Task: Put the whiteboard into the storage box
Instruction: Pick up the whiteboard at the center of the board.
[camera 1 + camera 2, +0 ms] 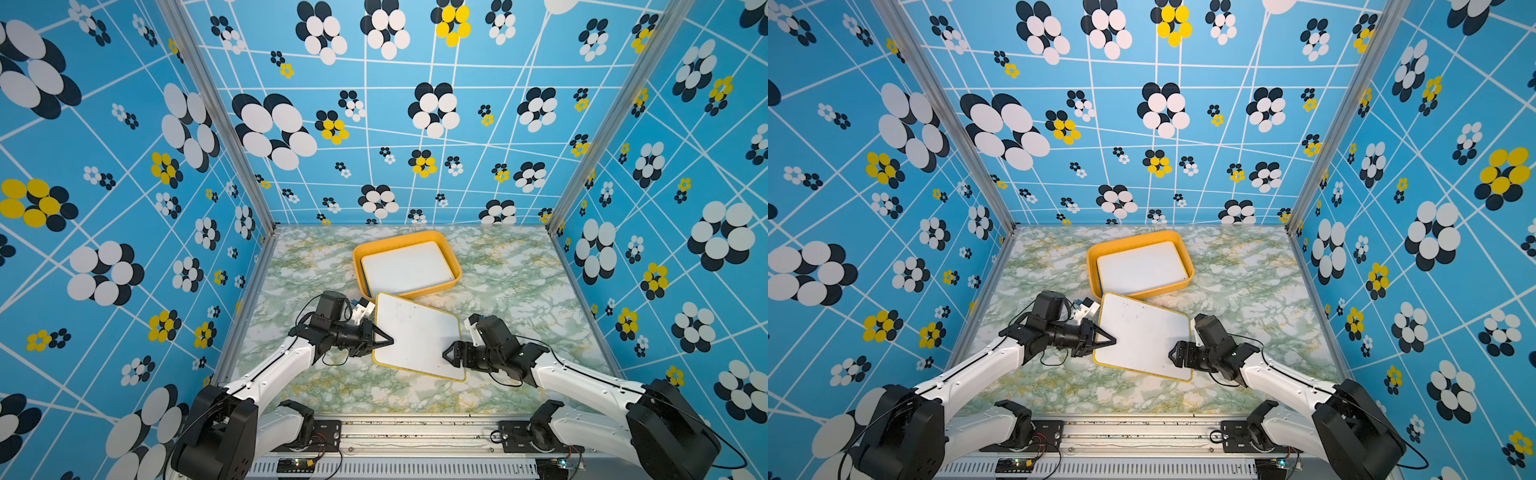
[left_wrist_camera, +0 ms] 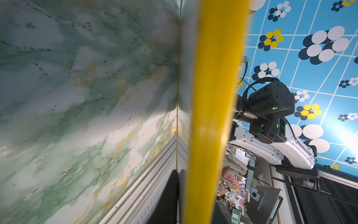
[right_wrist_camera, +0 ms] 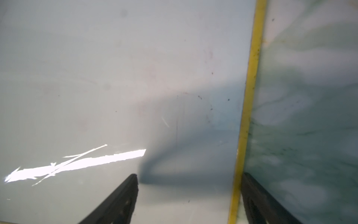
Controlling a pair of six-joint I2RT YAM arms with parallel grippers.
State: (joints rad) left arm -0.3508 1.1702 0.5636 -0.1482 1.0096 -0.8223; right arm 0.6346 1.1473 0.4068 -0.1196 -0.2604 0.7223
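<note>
Whiteboard: flat white rectangular whiteboard with a yellow frame (image 1: 419, 336), tilted over the green-veined marble-look table (image 1: 519, 291), left side held up and right side low, between the two arms and outside the box.
Storage box: shallow orange-yellow plastic storage box (image 1: 397, 241), just beyond the whiteboard, on the side away from the robot, with another white board (image 1: 407, 268) lying inside.
Gap: far left corner of the whiteboard right at the box's near wall; touching or not, impossible to tell.
Long axis: seemingly across the table, arm to arm, skewed against the box.
Left gripper (image 1: 390, 341): nearly closed, pinching the whiteboard's left edge, with the yellow frame looming large in the left wrist view.
Right gripper (image 1: 448, 356): spread wide, gripping nothing, astride the right edge, one finger over white surface and one over table.
Coming move: probably a lift and a carry forward, plus a turn to square up with the box.
Nearer arm: left, closer to the box's near wall.
</note>
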